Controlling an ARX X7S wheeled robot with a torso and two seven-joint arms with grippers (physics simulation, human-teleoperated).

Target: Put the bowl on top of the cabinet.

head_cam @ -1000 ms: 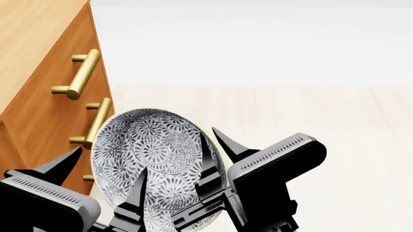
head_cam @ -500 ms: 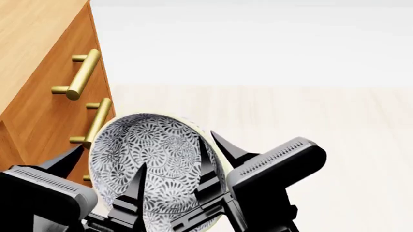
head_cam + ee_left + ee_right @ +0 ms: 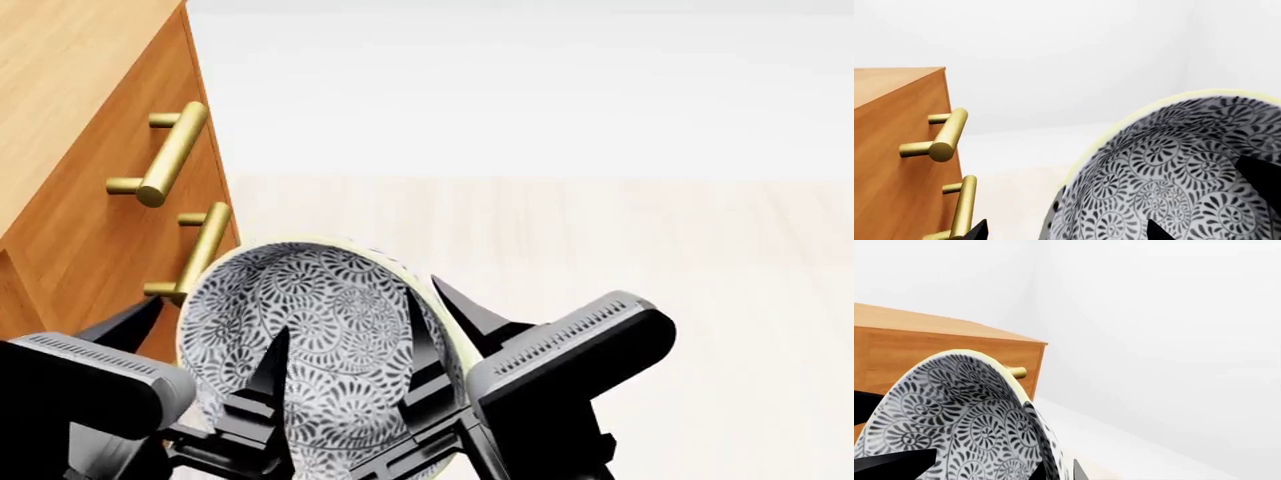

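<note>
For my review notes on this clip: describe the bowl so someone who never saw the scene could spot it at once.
Start at the orange-brown cabinet with brass bar handles along the head view's left edge. Just in front of its drawer fronts, a deep round bowl is held up, tilted, between the left end effector and right end effector. It is the only patterned thing: dense dark grey florals on white, with a pale rim.

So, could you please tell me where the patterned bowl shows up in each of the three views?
Head view: bowl at lower centre-left, tilted, between the two end effectors.
Left wrist view: bowl fills the lower right, pale rim arching above.
Right wrist view: bowl fills the lower left.
Shared landmark: the cabinet with brass handles, beside the bowl in all three.
</note>
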